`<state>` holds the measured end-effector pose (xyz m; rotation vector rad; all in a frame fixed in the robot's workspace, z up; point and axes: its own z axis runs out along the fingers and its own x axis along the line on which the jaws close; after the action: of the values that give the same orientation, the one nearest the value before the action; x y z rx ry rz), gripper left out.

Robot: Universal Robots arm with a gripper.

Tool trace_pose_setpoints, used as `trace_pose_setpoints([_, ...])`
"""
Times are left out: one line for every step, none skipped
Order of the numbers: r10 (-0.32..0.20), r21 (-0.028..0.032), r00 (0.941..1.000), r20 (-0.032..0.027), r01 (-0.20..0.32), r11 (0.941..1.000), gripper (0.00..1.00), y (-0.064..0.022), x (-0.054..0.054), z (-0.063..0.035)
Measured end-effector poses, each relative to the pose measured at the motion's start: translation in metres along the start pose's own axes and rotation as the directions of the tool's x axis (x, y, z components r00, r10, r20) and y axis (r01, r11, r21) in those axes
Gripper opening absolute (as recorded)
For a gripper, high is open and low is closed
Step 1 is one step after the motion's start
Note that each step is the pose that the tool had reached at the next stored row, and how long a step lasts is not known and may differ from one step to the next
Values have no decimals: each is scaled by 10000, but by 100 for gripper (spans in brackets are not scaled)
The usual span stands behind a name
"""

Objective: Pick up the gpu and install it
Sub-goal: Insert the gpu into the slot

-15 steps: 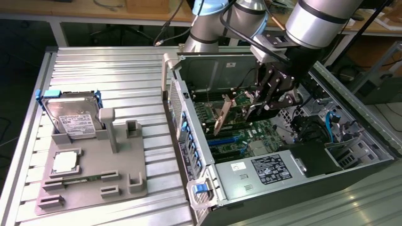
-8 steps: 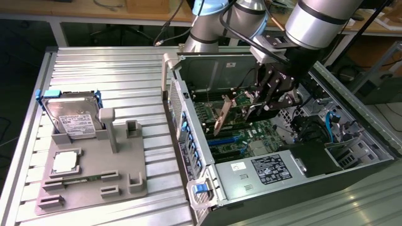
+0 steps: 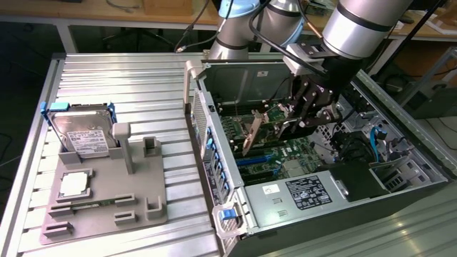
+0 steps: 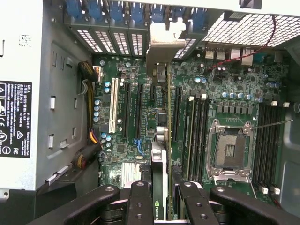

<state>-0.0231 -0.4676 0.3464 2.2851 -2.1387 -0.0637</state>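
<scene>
Ribbed metal bench [image 3: 114,80], open case [image 3: 239,80], green gpu [image 3: 270,124] between black jaws

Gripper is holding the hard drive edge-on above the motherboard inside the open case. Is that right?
Not quite. The gripper holds the gpu, a green card with a silver bracket, edge-on above the motherboard inside the open case; the wrist view shows it between the fingers. The hard drive stands in the grey holder outside the case.
</scene>
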Motion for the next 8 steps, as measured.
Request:
trace_pose_setpoints([0,0,10000,0,0,10000,27,0,0,2])
trace_pose_setpoints([0,0,10000,0,0,10000,27,0,0,4])
trace_pose_setpoints([0,0,10000,0,0,10000,27,0,0,6])
trace_pose_setpoints([0,0,10000,1,0,10000,27,0,0,8])
trace_pose_setpoints([0,1,10000,0,0,10000,27,0,0,10])
trace_pose_setpoints([0,1,10000,0,0,10000,27,-1,0,12])
trace_pose_setpoints([1,1,10000,0,-1,10000,27,0,0,15])
trace_pose_setpoints([0,1,10000,0,0,10000,27,-1,0,17])
